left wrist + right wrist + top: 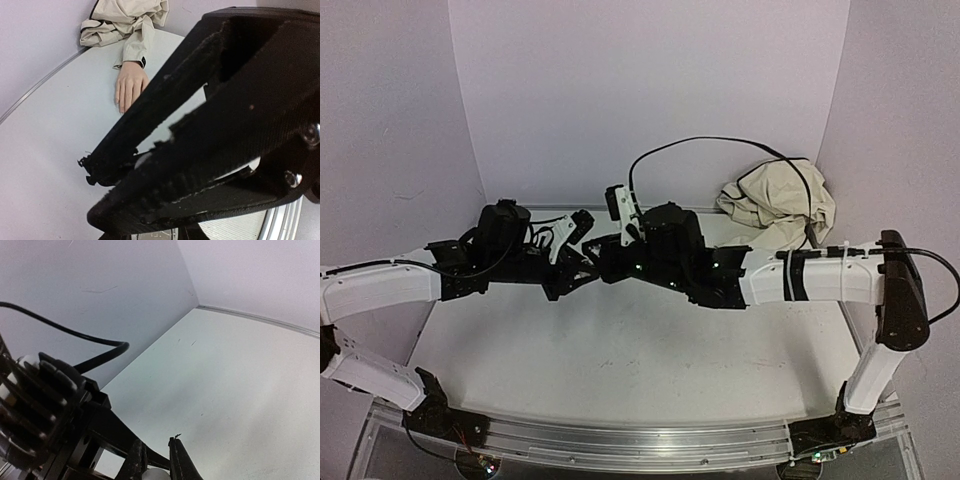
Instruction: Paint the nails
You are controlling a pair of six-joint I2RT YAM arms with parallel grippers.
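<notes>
At the far right of the table (620,370), a peach mannequin hand (131,82) comes out of a crumpled beige sleeve (125,22) with a dark band at the cuff. It lies flat, palm down, on the smooth pale surface. Its nails (121,104) sit at the tips of slim matte fingers, too small to pick out singly. From above, the hand is hidden behind the right arm and only the rumpled cloth shows. Both arms reach in and meet over the middle of the table, well apart from the hand. The right gripper has its long, black, rough-edged fingers drawn close together — a pale sliver shows between them, and I cannot tell what it is. The right gripper (157,462) is closed down — its dark fingertips pinch a small whitish rounded piece (154,474) at the bottom edge of its wrist view. A glossy black cable (75,337) curves above it.
</notes>
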